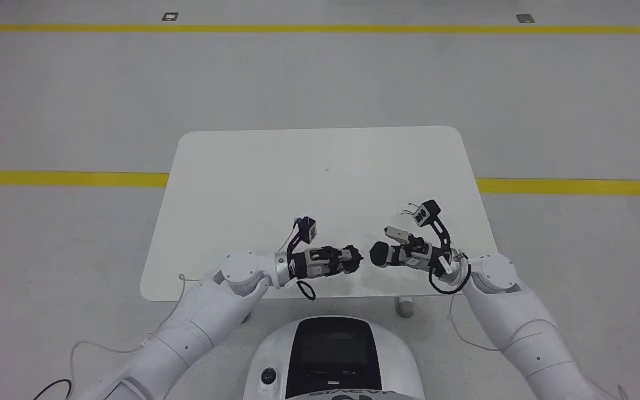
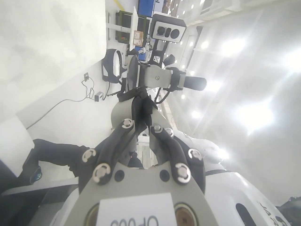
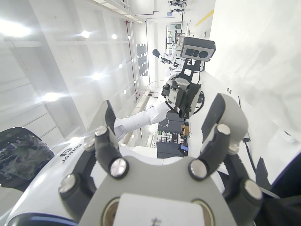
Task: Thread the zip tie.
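My two grippers face each other tip to tip above the front edge of the white table [image 1: 320, 170], a small gap between them. The left gripper [image 1: 357, 255] is shut; in its own wrist view its black fingers [image 2: 141, 103] press together and I cannot make out anything between them. The right gripper [image 1: 387, 246] is open. Its own wrist view shows the two pads [image 3: 110, 116] spread wide with nothing held, and the left gripper [image 3: 185, 99] straight ahead between them. From the left wrist view the right gripper [image 2: 163, 77] sits just beyond the shut fingertips.
The tabletop behind the grippers is bare white. Grey floor with yellow lines [image 1: 320, 28] surrounds the table. A table foot [image 1: 405, 306] stands below the front edge near the right arm.
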`<state>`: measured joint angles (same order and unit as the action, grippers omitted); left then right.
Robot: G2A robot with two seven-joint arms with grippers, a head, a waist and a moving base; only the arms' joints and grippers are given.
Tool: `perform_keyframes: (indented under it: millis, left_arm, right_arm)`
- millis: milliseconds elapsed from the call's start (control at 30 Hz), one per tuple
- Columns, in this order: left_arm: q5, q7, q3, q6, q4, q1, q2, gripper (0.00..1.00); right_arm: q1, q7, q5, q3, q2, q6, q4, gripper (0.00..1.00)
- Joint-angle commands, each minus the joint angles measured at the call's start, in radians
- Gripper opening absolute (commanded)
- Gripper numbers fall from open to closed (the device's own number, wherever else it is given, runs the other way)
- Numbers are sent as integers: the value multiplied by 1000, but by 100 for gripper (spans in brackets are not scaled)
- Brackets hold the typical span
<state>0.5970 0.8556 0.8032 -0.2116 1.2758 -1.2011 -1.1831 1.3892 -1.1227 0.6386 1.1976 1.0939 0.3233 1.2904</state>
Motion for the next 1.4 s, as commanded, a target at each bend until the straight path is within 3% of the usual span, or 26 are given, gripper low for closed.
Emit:
perform_keyframes:
  millis: [0,67,133,200,400,667,767,1033,1067,1167,1367]
  left_arm:
    - [-1,-6,0,-8,0,-1,0,0]
    - [-38,-27,2,-49,18,1,1,0]
    - [-81,-52,16,-128,29,-2,4,0]
    - [-91,-63,40,-128,54,-8,7,0]
    - [-264,-92,138,-128,141,-50,12,0]
    - [-478,-139,196,-128,242,-101,9,0]
    - [-430,-125,204,-128,256,-117,3,0]
    - [-453,-138,206,-128,257,-114,4,0]
    - [-480,-157,205,-128,272,-111,4,0]
    - [-440,-178,219,-128,316,-121,3,0]
    - [-529,-200,269,-128,354,-129,8,0]
  right_arm:
    - [0,0,0,0,0,0,0,100]
    - [0,0,0,0,0,0,0,100]
    - [0,0,0,0,0,0,0,100]
    - [0,0,0,0,0,0,0,100]
    - [0,0,0,0,0,0,0,100]
    - [0,0,0,0,0,0,0,100]
    - [0,0,0,0,0,0,0,100]
    - [0,0,0,0,0,0,0,100]
    - [0,0,0,0,0,0,0,100]
    - [0,0,0,0,0,0,0,100]
    - [0,0,0,0,0,0,0,100]
